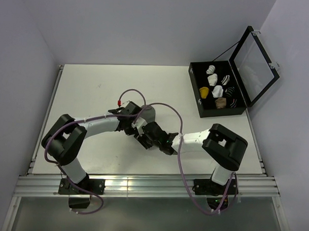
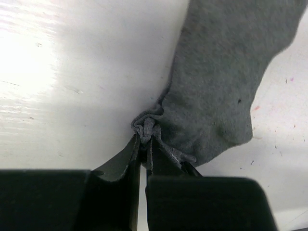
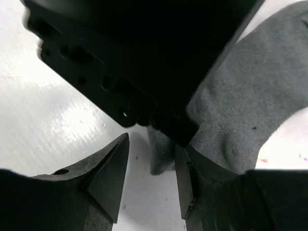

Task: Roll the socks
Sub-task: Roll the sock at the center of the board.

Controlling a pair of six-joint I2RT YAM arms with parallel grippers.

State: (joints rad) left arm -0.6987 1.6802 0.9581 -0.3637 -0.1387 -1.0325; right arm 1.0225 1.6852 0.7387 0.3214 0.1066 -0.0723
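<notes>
A plain grey sock (image 2: 216, 82) lies flat on the white table, also visible at mid-table in the top view as the grey sock (image 1: 149, 114). My left gripper (image 2: 146, 137) is shut on a bunched bit of its edge, low against the table. Close in front of it, my right gripper (image 3: 151, 178) stands open over the same sock end. A hanging fold of the grey sock (image 3: 161, 154) sits between its jaws, nearer the right finger (image 3: 185, 183). The left gripper's black body fills the top of the right wrist view. A mustard-yellow bundle (image 1: 204, 91) sits in the box.
An open black box (image 1: 200, 104) stands at the table's back right, its lid (image 1: 255, 63) raised, holding white, striped and tan sock bundles. Purple cables loop over both arms. The two grippers (image 1: 136, 131) are crowded together at mid-table.
</notes>
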